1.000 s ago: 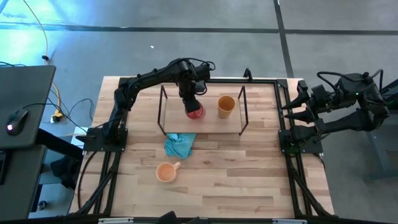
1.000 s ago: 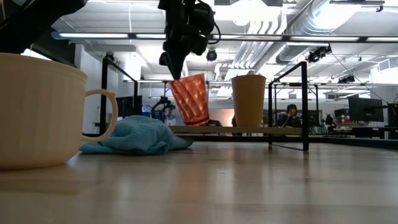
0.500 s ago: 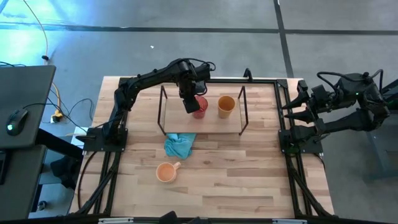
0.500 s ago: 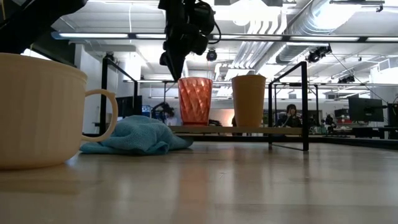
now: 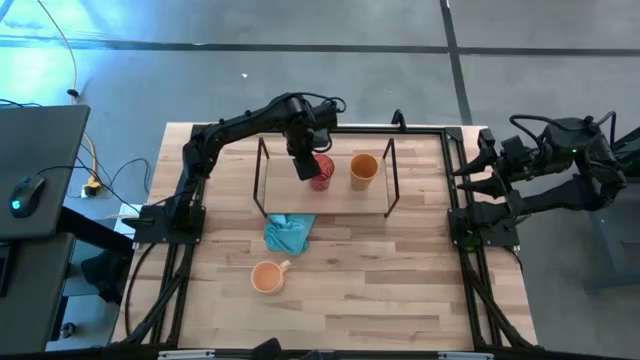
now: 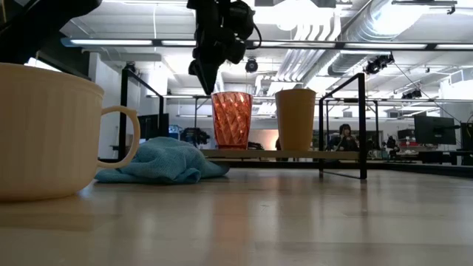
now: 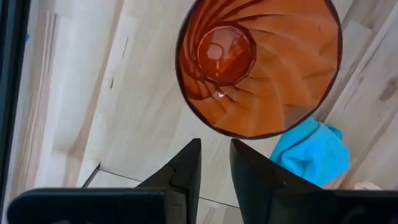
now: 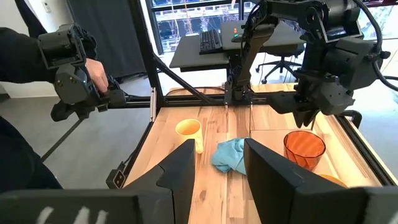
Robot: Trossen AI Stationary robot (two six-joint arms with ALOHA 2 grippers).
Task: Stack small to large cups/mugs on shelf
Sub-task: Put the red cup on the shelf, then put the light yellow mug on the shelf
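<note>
Red cup [image 5: 321, 171] and tumbler [image 5: 364, 170] stand on the shelf [image 5: 330, 199]; mug [image 5: 267, 276] remains on the near table; left gripper [image 5: 306, 163] slightly open, empty, above the cup

A red translucent patterned cup [image 5: 321, 171] stands upright, mouth up, on the shelf's [image 5: 340, 198] light wood board, near its middle. Just beside it, toward the shelf's right end and not touching, an amber-orange handleless tumbler [image 5: 364, 170] stands upright too. A light orange mug [image 5: 267, 276] with a handle sits upright on the tabletop, toward the near edge, well apart from the shelf.
</note>
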